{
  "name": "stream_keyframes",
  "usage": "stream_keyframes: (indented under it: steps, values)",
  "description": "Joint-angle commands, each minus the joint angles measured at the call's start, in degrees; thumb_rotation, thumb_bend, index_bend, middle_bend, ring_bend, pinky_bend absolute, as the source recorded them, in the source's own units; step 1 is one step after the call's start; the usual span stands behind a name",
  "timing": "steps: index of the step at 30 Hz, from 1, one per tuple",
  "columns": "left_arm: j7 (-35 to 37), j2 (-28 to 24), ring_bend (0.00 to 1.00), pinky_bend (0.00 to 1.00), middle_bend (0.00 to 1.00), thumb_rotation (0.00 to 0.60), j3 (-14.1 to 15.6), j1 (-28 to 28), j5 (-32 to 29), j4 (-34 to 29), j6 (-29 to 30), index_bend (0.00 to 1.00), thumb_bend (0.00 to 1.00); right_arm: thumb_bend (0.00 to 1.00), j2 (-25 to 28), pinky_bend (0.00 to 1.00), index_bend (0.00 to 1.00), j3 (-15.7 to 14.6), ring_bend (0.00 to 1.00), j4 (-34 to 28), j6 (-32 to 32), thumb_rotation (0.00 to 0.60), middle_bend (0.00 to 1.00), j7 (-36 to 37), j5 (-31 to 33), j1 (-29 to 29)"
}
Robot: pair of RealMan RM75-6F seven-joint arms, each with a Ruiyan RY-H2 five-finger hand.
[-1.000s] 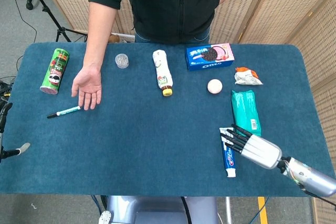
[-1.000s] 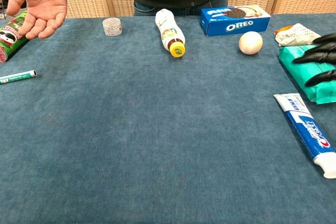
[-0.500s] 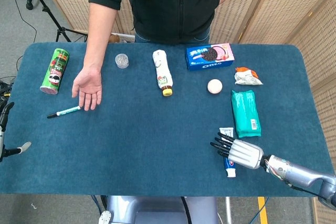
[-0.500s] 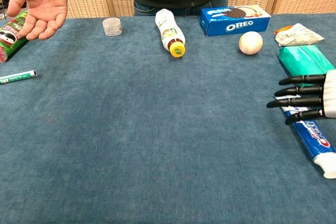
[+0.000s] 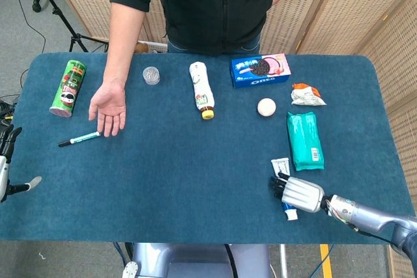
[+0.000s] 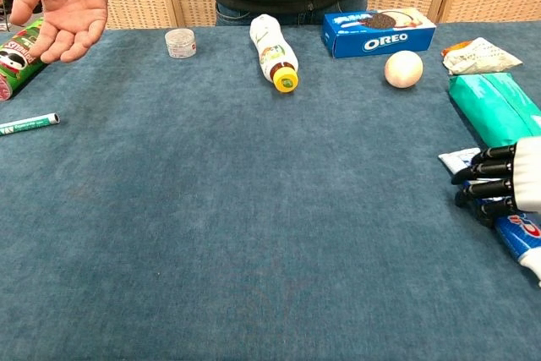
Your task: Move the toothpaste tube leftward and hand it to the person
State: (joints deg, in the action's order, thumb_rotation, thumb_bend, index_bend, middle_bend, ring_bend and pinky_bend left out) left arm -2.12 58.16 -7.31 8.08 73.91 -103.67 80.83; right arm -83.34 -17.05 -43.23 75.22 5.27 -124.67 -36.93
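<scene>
Head view: the toothpaste tube [image 5: 284, 187] lies near the table's [image 5: 195, 180] front right corner, the right hand [image 5: 296, 193] resting over it, fingers curling down.

Chest view: dark fingers [image 6: 486, 177] press the tube; grip cannot be confirmed.

Blue-clothed table [image 5: 195, 174] carries bottle [image 5: 201, 89], Oreo box [image 5: 260, 70], marker [image 5: 79, 139].

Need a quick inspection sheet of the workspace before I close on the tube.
Surface: blue cloth table.
Job's things: white-and-blue toothpaste tube lying flat under the right hand; person's open palm waiting.
Clutter: green chip can, marker pen, clear jar, white bottle, Oreo box, egg, teal pack, snack wrapper.
Hands: right curls over tube, grip unclear; left hand at table edge.
Cables: wires at right wrist, black cables on floor.
Surroundings: wicker screens.
</scene>
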Motion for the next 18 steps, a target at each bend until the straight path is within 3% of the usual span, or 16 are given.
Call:
stream_keyframes:
  steps: [1, 5, 12, 18]
  values:
    - [-0.29, 0.13, 0.0, 0.0, 0.0, 0.6, 0.03, 0.12, -0.17, -0.03, -0.21, 0.0, 0.0, 0.99, -2.76, 0.46, 0.61, -1.65, 0.37, 4.36, 2.5, 0.6, 0.49, 2.91, -0.43, 0.56]
    - [-0.46, 0.18, 0.0, 0.0, 0.0, 0.6, 0.01, 0.19, -0.31, -0.14, -0.33, 0.0, 0.0, 1.0, -4.61, 0.53, 0.66, -2.24, 0.42, 7.94, 5.45, 0.6, 0.54, 4.08, -0.38, 1.24]
    - [-0.36, 0.09, 0.0, 0.0, 0.0, 0.6, 0.02, 0.23, -0.43, -0.24, -0.51, 0.0, 0.0, 1.0, -5.76, 0.55, 0.68, -1.97, 0.44, 10.94, 11.13, 0.6, 0.56, 4.06, -0.02, 1.44]
    - [0.44, -0.43, 0.0, 0.0, 0.0, 0.6, 0.15, 0.07, -0.17, -0.53, -0.6, 0.0, 0.0, 1.0, -4.96, 0.55, 0.68, -0.62, 0.44, 7.72, 15.66, 0.6, 0.56, 1.94, -0.48, -1.88]
